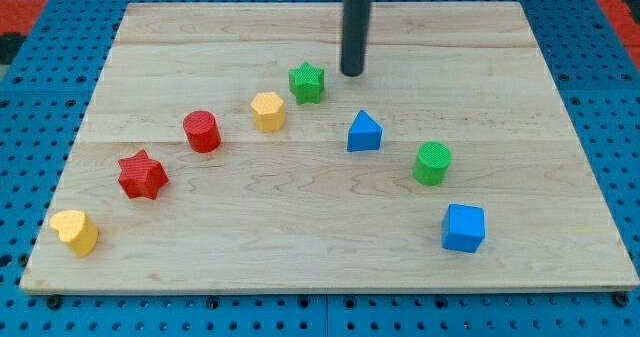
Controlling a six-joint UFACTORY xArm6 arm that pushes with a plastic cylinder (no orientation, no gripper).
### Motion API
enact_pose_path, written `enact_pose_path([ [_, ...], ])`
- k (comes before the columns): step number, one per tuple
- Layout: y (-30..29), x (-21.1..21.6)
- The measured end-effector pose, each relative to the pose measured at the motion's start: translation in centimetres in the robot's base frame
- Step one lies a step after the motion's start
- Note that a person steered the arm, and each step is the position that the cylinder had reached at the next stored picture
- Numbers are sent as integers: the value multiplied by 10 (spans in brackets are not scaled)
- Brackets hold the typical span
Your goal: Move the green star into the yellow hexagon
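Note:
The green star point(307, 82) sits on the wooden board point(300, 227) above the middle. The yellow hexagon point(268, 111) lies just to its lower left, with a small gap between them. My tip point(352, 74) stands on the board to the right of the green star, slightly above it, a short way off and not touching it. The dark rod rises from there to the view's top edge.
A red cylinder point(202, 131), a red star point(142, 174) and a yellow block point(76, 231) trail to the lower left. A blue triangular block point(364, 132), a green cylinder point(433, 163) and a blue cube point(464, 227) lie to the right. Blue pegboard surrounds the board.

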State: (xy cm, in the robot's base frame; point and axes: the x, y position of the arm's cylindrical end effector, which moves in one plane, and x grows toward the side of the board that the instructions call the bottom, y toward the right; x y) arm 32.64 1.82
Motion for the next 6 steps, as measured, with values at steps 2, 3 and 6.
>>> enact_pose_path([
  [2,-37,40],
  [3,-11,67],
  [6,-5,90],
])
